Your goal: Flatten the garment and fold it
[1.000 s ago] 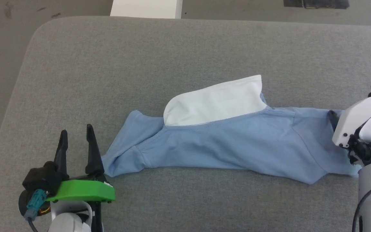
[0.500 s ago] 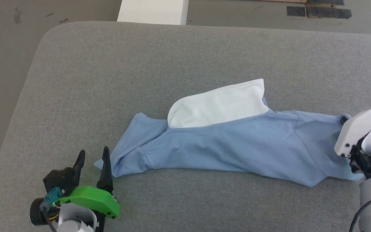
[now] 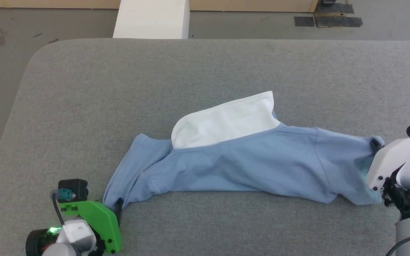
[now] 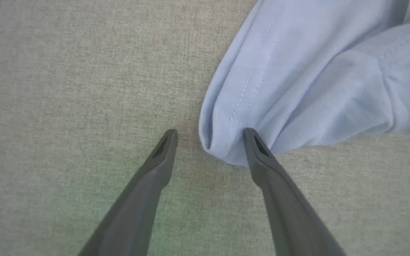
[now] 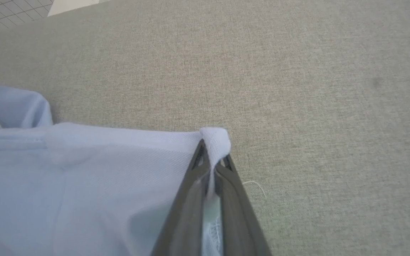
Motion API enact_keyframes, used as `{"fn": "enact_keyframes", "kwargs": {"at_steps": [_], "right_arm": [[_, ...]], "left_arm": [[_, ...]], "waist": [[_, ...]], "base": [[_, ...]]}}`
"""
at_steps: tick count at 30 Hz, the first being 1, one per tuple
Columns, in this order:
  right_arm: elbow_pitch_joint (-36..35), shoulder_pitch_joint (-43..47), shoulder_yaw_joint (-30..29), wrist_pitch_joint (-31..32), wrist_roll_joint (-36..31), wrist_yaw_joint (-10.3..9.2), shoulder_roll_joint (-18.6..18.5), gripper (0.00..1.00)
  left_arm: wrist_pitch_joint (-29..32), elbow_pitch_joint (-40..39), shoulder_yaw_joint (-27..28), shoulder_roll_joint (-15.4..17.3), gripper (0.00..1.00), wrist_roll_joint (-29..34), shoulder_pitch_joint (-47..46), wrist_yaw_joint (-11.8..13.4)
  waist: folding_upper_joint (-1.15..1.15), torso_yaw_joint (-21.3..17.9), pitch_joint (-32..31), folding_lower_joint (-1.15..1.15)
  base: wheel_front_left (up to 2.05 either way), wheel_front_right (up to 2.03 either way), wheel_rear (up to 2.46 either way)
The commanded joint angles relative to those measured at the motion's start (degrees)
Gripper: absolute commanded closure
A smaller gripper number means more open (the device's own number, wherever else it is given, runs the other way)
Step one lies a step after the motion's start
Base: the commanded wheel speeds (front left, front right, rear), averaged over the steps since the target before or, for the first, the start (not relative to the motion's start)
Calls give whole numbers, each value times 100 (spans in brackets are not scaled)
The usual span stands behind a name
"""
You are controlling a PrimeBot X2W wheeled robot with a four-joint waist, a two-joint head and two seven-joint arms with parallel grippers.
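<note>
1. L gripper (image 4: 208,133): you had its fingers spread wide, gripping nothing, tips down close to the grey padded table (image 4: 66,71).
2. The sleeve cuff (image 4: 226,117) of the garment (image 4: 315,71) sat partly in the gap betw. those tips, hard against the finger on the wrist view's right. That tip overlapped the cuff's rounded fold. The other finger stood clear of the cloth, w/ table just ahead of it.
3. You couldn't tell from the wrist view whether that tip actually pressed the cuff or only hung over it.
4. R gripper (image 5: 212,156): you had it pinched tight on the garment's edge. A small roll of blue cloth poked out past the tips, & pale fabric showed in the slit betw. the fingers lower down.
5. From the R gripper the garment ran off to the wrist view's left, lying on the table. A loose thread (image 5: 256,186) lay on the table just beside the fingers, on the other side.
6. Head view: the garment lay in a long rumpled band from the L gripper across to the R gripper, one end at each. Its white panel (image 3: 222,122) stuck out on the far side, about midway betw. the two grippers & beyond both.
7. A white block (image 3: 151,19) stood past the table's far edge, well ahead of the L gripper.
</note>
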Motion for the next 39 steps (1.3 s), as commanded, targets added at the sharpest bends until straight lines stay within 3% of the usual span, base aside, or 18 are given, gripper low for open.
{"fn": "enact_keyframes", "kwargs": {"at_steps": [1, 2, 3, 4, 12, 21, 25, 29, 33, 39], "right_arm": [[-86, 115, 38, 31, 67, -8, 24, 100], [-122, 139, 60, 43, 81, -8, 29, 100], [-164, 169, 81, 53, 97, -8, 35, 100], [-196, 191, 99, 61, 108, -8, 38, 100], [-562, 86, 398, 117, 179, -8, -116, 100], [-852, -1419, 1216, 463, 204, -8, -1078, 100], [-737, -2517, 1669, 601, 189, -8, -1428, 100], [-505, -3749, 1884, 556, 141, -8, -1620, 100], [-242, -4838, 1785, 313, -36, -8, -1505, 100], [141, -6218, 1525, -512, -495, -8, -1216, 100]], "left_arm": [[363, 34, -43, 84, 7, -68, 106, 13], [543, 22, -63, 116, 23, -100, 115, -3], [729, -5, -86, 141, 69, -144, 123, -22], [843, -40, -110, 163, 98, -174, 122, -54], [886, -356, -152, 473, 100, -342, -475, -431], [899, -812, 159, 936, 100, -862, -2411, -637], [780, -708, 424, 979, 100, -965, -3523, -497], [565, -470, 417, 1193, 100, -560, -4713, -331], [64, -117, 383, 1249, 100, -206, -5877, -171], [-1003, 330, 540, 1081, 100, 68, -7337, 259]], "waist": [[0, -76, -17, 0], [0, -96, -15, 0], [0, -115, -14, 0], [0, -128, -12, 0], [0, -206, 147, 0], [0, -431, 821, 0], [0, -594, 1264, 0], [0, -716, 1717, 0], [0, -809, 2066, 0], [0, -873, 2369, 0]], "base": [[0, 0, 0], [0, 0, 0], [0, 0, 0], [0, 0, 0], [0, 0, 0], [0, 0, 0], [0, 0, 0], [0, 0, 0], [0, 0, 0], [0, 0, 0]]}}
